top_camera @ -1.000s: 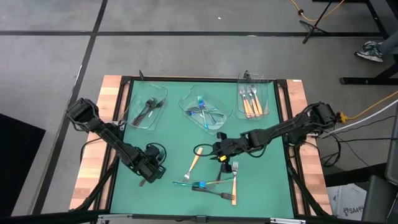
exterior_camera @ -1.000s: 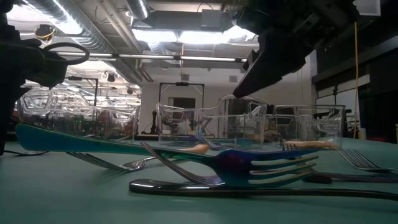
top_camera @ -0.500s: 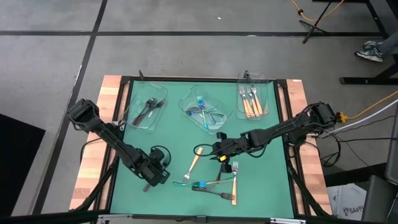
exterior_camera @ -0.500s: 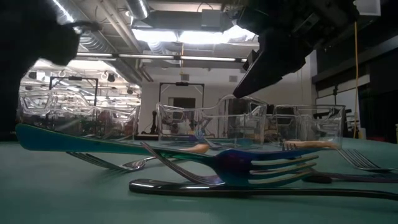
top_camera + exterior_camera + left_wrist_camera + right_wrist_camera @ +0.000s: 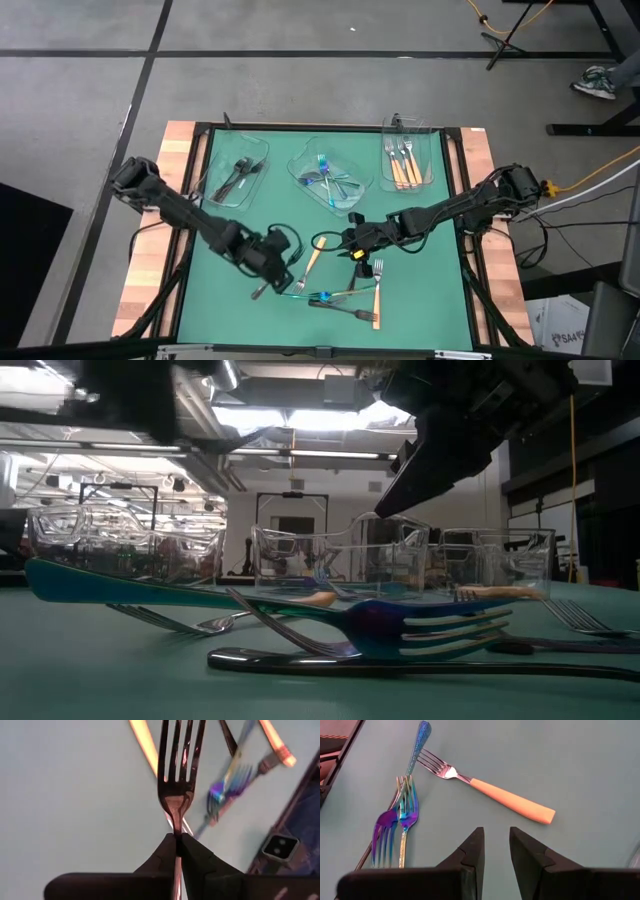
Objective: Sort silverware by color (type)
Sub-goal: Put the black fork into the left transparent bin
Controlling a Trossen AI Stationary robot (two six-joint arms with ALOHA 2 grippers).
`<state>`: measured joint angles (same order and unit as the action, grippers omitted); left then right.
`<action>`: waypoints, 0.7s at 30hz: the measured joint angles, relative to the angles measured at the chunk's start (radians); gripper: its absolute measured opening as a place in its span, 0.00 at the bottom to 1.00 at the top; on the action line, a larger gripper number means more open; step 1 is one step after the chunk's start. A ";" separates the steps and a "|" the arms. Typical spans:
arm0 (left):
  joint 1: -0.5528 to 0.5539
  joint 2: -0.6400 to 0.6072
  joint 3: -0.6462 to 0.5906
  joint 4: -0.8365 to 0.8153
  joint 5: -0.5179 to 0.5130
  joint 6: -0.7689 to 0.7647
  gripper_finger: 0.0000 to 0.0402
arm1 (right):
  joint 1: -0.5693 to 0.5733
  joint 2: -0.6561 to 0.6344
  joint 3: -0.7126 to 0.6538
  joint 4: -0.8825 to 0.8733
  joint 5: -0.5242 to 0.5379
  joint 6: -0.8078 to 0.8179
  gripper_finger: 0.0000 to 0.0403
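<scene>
Currently the left end effector [image 5: 178, 845] is clamping a dark fork [image 5: 177, 775] by its neck, tines pointing ahead of it over the tabletop [image 5: 420, 300], so it is needing a level carry, while the right end effector [image 5: 496, 847] is hanging slightly parted, empty.

A green mat [image 5: 420, 300] covers the counter [image 5: 150, 250], whose wooden edges show at both sides under a black frame [image 5: 330, 128]. Three clear plastic trays stand in a row along the far edge: the left tray [image 5: 215, 190], the middle tray [image 5: 300, 165], tilted, and the right tray [image 5: 432, 150]. On the grey floor [image 5: 300, 70] beyond are dark tape lines, an orange cable [image 5: 600, 172], and a person's shoe [image 5: 597, 81] at the far right.
</scene>
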<state>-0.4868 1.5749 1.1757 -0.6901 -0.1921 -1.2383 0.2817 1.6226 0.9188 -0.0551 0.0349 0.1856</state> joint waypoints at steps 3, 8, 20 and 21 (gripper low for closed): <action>0.058 0.000 0.075 -0.113 0.011 0.083 0.02 | 0.000 0.000 0.000 0.000 0.000 0.000 0.20; 0.155 -0.002 0.213 -0.363 0.018 0.202 0.02 | 0.000 0.000 0.000 0.000 0.000 0.000 0.20; 0.410 -0.003 0.386 -0.673 -0.006 0.480 0.02 | 0.000 0.000 0.000 0.000 0.000 0.000 0.20; 0.433 -0.003 0.386 -0.686 -0.007 0.497 0.02 | 0.000 0.000 0.000 0.000 0.000 0.000 0.20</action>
<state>-0.0540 1.5719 1.5620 -1.3765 -0.1993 -0.7415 0.2813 1.6222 0.9188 -0.0555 0.0349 0.1856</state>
